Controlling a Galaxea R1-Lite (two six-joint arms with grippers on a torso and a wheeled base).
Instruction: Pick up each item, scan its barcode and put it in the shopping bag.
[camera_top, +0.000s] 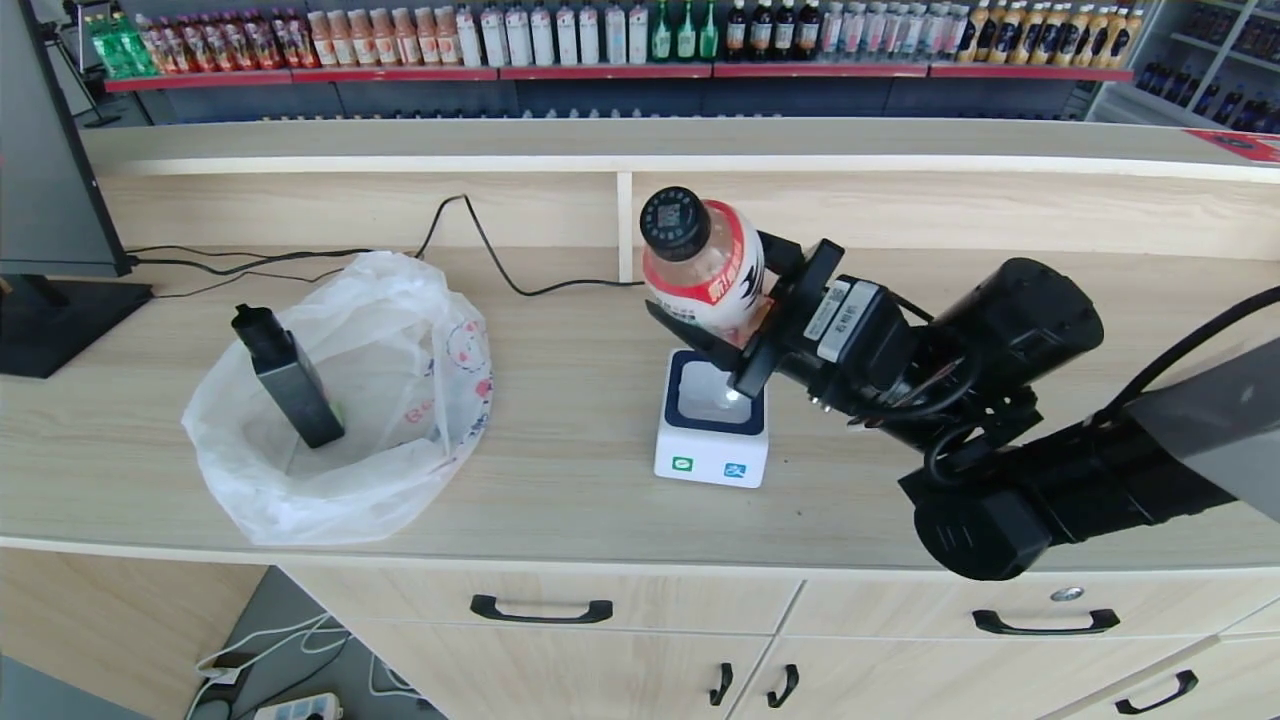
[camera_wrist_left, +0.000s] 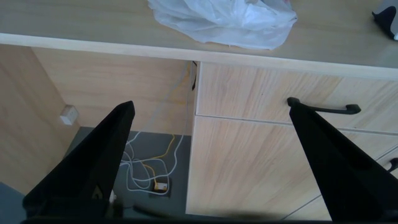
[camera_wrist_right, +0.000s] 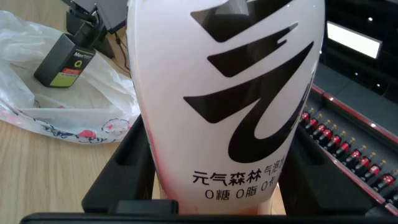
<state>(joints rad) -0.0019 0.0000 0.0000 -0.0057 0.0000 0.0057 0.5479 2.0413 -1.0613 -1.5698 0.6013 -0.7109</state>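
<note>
Bottle (camera_top: 703, 268): pale, dark-capped, tilted, held just above the scanner (camera_top: 712, 420).
Right gripper (camera_top: 730, 295): fingers clamped on the bottle's body from both sides.
Scanner: white box on the counter (camera_top: 560, 490), its window lit.
Shopping bag (camera_top: 400, 300): mouth open, on the robot's left, well apart from the scanner; a dark container (camera_top: 290, 377) leans inside.
Left gripper (camera_wrist_left: 211, 109): fingers spread wide, holding nothing, low before the drawers (camera_wrist_left: 249, 93).
Edges: raised ledge (camera_top: 620, 165) behind; plain wood between bag and scanner.

Bottle (camera_top: 700, 262) base hidden behind right hand (camera_top: 714, 288), scanner (camera_top: 712, 452) window partly covered
</note>
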